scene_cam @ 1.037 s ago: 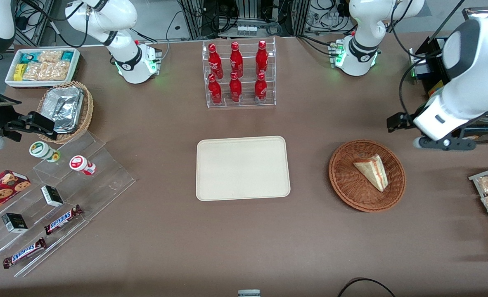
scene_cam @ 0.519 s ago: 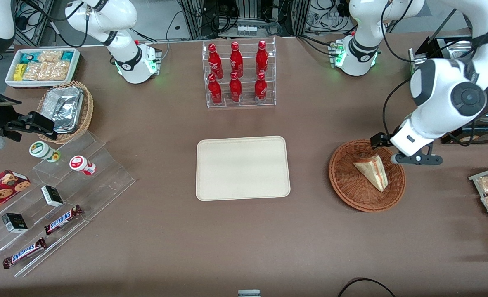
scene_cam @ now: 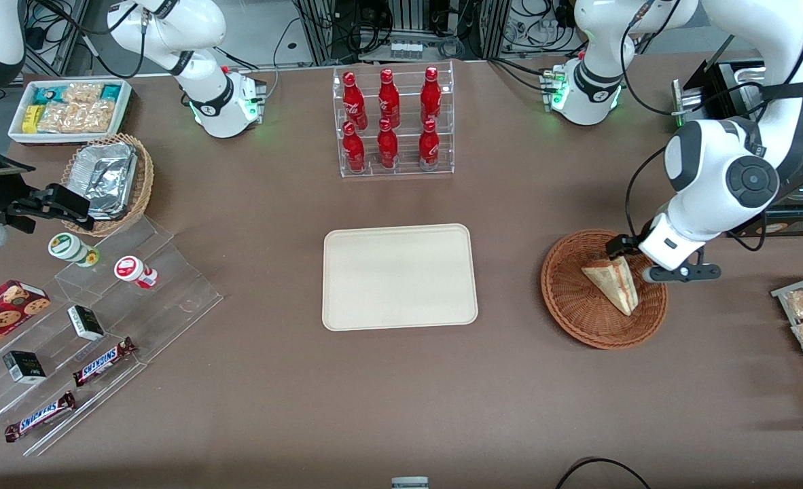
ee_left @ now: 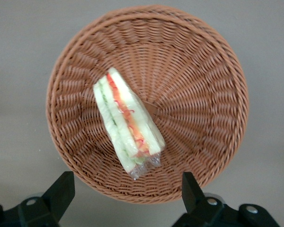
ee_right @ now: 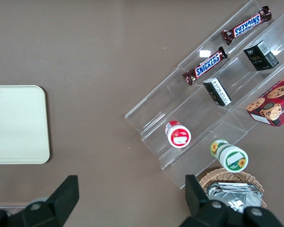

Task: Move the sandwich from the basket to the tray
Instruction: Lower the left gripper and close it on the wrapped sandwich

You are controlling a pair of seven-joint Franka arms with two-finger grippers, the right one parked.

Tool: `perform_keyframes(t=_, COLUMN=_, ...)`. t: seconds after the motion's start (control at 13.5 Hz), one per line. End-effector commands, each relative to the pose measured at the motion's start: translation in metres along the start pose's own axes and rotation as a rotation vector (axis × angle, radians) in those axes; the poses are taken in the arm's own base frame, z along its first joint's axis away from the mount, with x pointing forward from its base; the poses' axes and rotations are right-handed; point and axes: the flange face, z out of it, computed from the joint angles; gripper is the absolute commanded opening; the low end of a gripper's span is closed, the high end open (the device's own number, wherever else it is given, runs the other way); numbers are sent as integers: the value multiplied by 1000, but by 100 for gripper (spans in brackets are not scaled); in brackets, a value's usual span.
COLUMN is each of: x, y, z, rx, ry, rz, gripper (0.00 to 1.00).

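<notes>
The sandwich [ee_left: 128, 126] is shown lying inside the basket [scene_cam: 571, 309], resting on the woven floor near its centre, with the filling edge turned upward toward the wrist camera. The gripper [ee_left: 125, 194] is held above the basket rim with its fingers [ee_left: 61, 188] spread wide and nothing between them; no contact with the wrapper is seen. In the front view the gripper [scene_cam: 636, 261] is placed over the part of the basket farther from the front camera, above the broad end of the wedge.

The relation on which the coming move is judged to turn is marked by the wedge's long axis: it is seen to run away from the line joining the two fingertips, slightly slanted, so that the closing direction crosses the narrow thickness of the sandwich. A descent with a short advance along that axis is judged necessary before closure. The tray [scene_cam: 347, 316] is seen bare, well apart toward the parked arm's end.
</notes>
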Motion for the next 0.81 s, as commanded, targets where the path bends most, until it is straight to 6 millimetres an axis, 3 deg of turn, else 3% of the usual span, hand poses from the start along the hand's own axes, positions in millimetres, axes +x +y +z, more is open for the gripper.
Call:
perform_keyframes(t=0.0, x=-3, y=0, z=8, rx=-11, ry=23, rz=-171, gripper=100)
perform_keyframes(t=0.3, x=-1, y=2, z=25, rx=-21, ry=30, rz=-477, gripper=100)
perform_keyframes(t=0.74, x=3, y=3, z=44, rx=-20, ry=19, rz=-527, gripper=100)
